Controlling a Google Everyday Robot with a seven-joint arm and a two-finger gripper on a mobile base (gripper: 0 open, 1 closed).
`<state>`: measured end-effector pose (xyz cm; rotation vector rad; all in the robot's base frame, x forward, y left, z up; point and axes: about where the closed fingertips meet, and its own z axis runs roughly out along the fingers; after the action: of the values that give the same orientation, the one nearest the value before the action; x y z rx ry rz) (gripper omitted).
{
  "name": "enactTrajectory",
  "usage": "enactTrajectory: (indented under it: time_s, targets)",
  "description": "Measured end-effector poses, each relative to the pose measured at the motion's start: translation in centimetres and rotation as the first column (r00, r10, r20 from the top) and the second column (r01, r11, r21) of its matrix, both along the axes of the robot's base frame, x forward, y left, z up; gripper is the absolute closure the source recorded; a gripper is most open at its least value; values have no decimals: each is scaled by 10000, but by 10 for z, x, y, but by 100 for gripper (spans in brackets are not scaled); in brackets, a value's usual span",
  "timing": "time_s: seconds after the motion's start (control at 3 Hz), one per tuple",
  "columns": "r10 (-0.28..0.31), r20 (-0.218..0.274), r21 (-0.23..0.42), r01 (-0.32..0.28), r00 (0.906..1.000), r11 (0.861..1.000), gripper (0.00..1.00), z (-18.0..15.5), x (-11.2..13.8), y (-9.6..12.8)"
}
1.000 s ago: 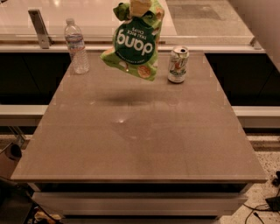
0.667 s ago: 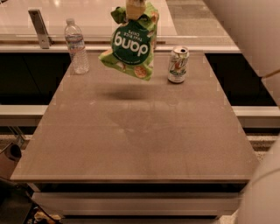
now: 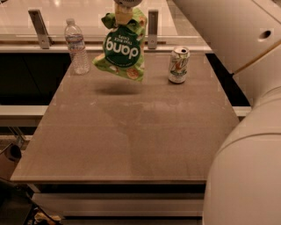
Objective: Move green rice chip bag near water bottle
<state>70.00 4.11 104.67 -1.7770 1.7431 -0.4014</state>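
Gripper [image 3: 124, 12], top centre, holds bag [image 3: 122, 50] aloft just right of bottle [image 3: 76, 46]; can [image 3: 178, 65] stands farther right; near tabletop [image 3: 131, 140] open; arm [image 3: 246, 44] fills right edge.

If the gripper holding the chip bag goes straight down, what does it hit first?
Likely the bare table, its green rice chip bag touching first; the gripper is at the top edge. Depth is unclear.

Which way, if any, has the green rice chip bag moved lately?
Yes: the green rice chip bag, held by the gripper at the top edge, shifted left, closer to the water bottle, farther from the soda can.
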Motion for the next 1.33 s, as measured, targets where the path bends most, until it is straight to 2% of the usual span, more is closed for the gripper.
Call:
enactTrajectory:
  time_s: [0.33, 1.0, 1.33]
  targets:
    - [477, -188, 79, -476, 9987, 9988, 100, -16, 5, 15]
    - [1326, -644, 353, -1306, 9891, 9908, 100, -43, 28, 23]
    - [1346, -655, 350, -1325, 9887, 9906, 82, -45, 29, 24]
